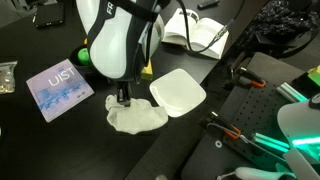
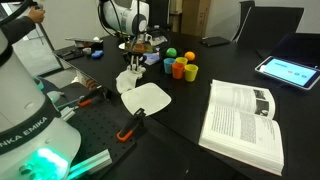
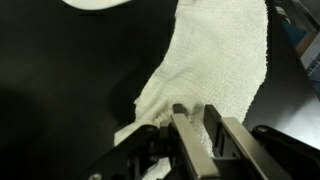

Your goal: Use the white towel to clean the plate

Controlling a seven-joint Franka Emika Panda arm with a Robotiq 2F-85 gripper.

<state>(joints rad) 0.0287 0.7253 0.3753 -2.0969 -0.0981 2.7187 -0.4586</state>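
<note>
Hand (image 3: pixel 200 125) hovering just above the white towel (image 3: pixel 225 60); fingers (image 3: pixel 186 135) standing narrowly apart, cannot tell if pinching cloth; towel stretching ahead of hand; the plate (image 1: pixel 178 92) lying just beyond, beside towel's far edge, on table (image 1: pixel 60 150).

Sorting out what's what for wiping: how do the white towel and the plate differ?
The white towel lies crumpled and wrinkled; the plate is smooth and flat. The towel's outline is irregular; the plate is square with rounded corners. Both are whitish, on the dark table.
</note>
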